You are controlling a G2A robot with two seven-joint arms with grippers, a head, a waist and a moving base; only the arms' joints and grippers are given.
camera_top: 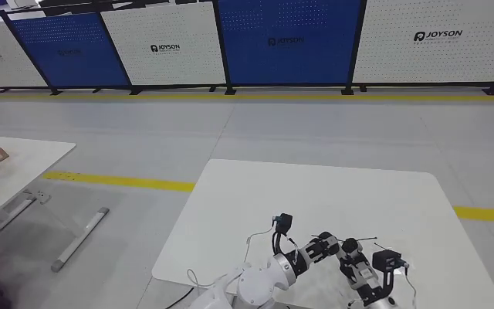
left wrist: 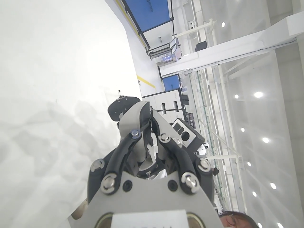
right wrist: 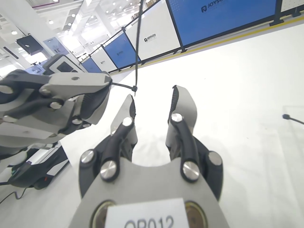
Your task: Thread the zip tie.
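Note:
A thin black zip tie (right wrist: 137,48) hangs in the air above the white table (camera_top: 309,193). My left gripper (right wrist: 108,81) is shut on one end of its strap, just beside the small head (right wrist: 134,88). The long strap runs up from the head, and a short tip pokes out below it. In the left wrist view that gripper (left wrist: 147,112) is pinched on the black strap (left wrist: 145,125). My right gripper (right wrist: 153,93) stands open just under the head, touching nothing. From above, the left gripper (camera_top: 333,242) and right gripper (camera_top: 349,246) meet near the table's front edge.
Another black zip tie (right wrist: 292,119) lies flat on the table off to the side of my right gripper. A second white table (camera_top: 23,158) stands at the far left across the floor. Blue and white panels (camera_top: 289,42) line the back.

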